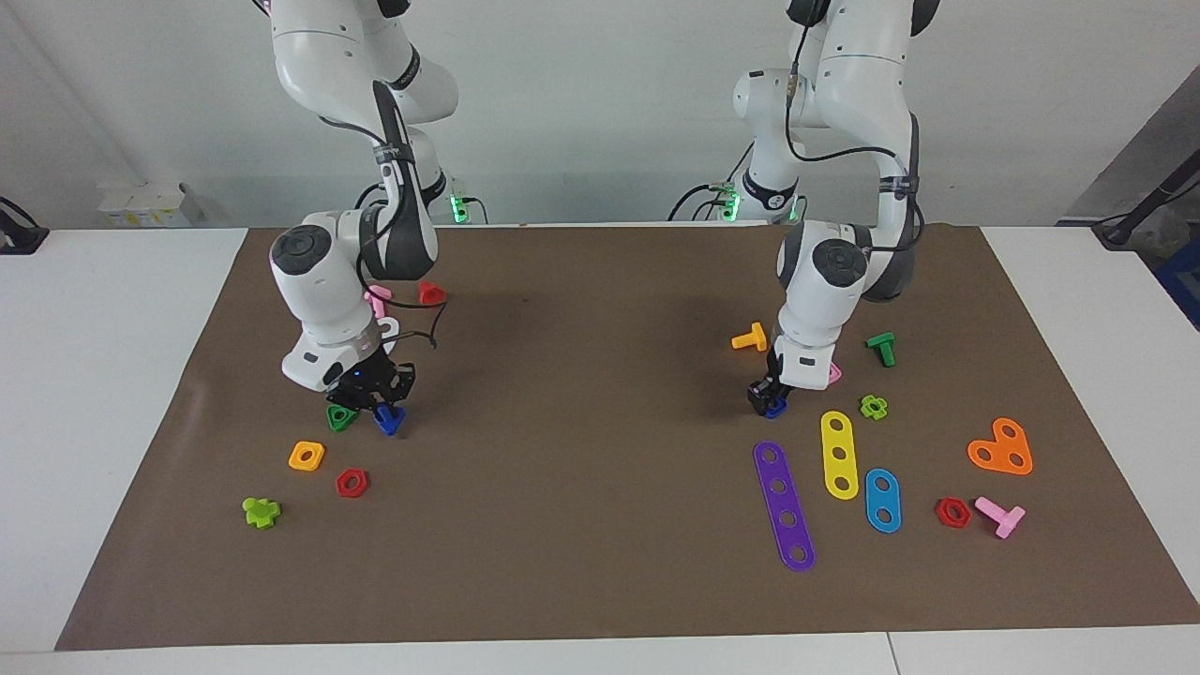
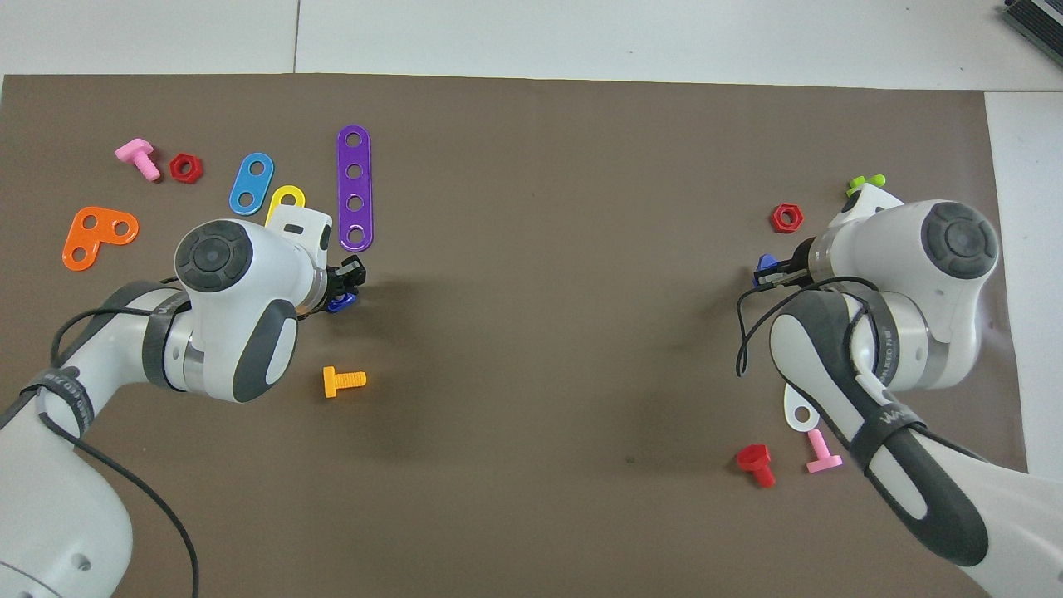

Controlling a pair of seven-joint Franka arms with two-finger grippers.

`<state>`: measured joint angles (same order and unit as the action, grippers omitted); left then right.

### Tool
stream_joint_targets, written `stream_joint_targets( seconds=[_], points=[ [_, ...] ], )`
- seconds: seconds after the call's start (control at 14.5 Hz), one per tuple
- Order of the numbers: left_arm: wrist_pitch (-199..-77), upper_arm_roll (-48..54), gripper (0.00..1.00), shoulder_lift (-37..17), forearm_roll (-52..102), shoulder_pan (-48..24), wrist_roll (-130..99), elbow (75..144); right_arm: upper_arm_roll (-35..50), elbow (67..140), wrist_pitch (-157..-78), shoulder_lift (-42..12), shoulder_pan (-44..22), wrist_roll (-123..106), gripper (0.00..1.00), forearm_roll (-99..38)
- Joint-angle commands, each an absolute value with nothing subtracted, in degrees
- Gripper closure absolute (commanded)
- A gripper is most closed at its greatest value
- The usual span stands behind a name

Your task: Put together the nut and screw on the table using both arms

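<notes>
The blue screw hangs from my right gripper, which is shut on it just above the brown mat, beside a green triangular nut. In the overhead view the screw pokes out past the right gripper. My left gripper is closing on the blue nut, low at the mat, close to the purple strip. The nut also shows in the overhead view under the left gripper. The white table carries the mat.
An orange square nut, a red hexagon nut and a lime bolt lie by the right gripper. An orange bolt, a pink nut, a yellow strip and a blue strip lie around the left gripper.
</notes>
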<state>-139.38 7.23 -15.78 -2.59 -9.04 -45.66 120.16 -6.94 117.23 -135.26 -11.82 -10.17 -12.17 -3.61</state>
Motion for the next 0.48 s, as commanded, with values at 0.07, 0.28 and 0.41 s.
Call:
stream_joint_targets(
  seconds=[0.07, 0.28, 0.41],
  points=[
    [-133.1, 6.4, 1.00, -16.6, -6.6, -10.5, -45.7, 115.3, -6.2, 108.1, -123.1, -9.8, -12.6, -5.1, 1.00, -5.1],
    [-128.0, 6.5, 1.00, -18.5, -6.6, -11.6, -45.6, 108.2, -6.2, 103.8, -122.3, -11.0, -20.2, 6.2, 1.00, -4.3],
    [-125.6, 6.7, 1.00, -19.5, -6.6, -11.8, -45.6, 105.4, -6.2, 103.0, -124.9, -12.1, -26.5, 14.7, 1.00, -4.0]
  ],
)
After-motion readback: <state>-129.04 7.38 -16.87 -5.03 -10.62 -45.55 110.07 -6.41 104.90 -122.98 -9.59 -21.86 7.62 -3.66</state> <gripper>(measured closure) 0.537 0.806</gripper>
